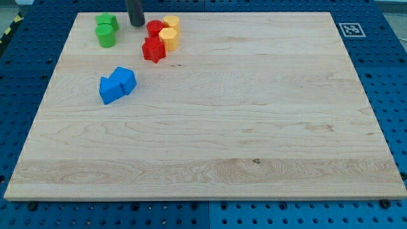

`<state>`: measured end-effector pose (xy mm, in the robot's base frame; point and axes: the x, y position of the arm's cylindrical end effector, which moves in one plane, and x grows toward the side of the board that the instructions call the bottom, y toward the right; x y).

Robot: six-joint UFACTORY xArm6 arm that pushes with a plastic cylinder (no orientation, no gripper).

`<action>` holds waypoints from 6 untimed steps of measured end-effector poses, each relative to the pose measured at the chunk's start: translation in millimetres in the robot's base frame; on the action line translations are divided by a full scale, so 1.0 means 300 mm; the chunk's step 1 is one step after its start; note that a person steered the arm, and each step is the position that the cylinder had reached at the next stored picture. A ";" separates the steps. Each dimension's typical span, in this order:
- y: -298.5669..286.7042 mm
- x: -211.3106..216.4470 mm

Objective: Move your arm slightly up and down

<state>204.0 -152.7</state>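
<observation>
My tip (137,24) is at the view's top left, the dark rod coming down from the top edge. It stands between two green blocks (106,30) on its left and a red cylinder (154,28) on its right, touching neither. A red star-shaped block (153,49) lies below the red cylinder. Two yellow blocks (169,34) sit against the red ones on their right. Two blue blocks (117,84) lie together lower down, well below my tip.
The wooden board (210,140) rests on a blue perforated table. A black-and-white marker tag (350,29) sits at the board's top right corner.
</observation>
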 end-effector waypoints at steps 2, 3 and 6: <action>0.024 0.103; 0.006 0.141; 0.006 0.002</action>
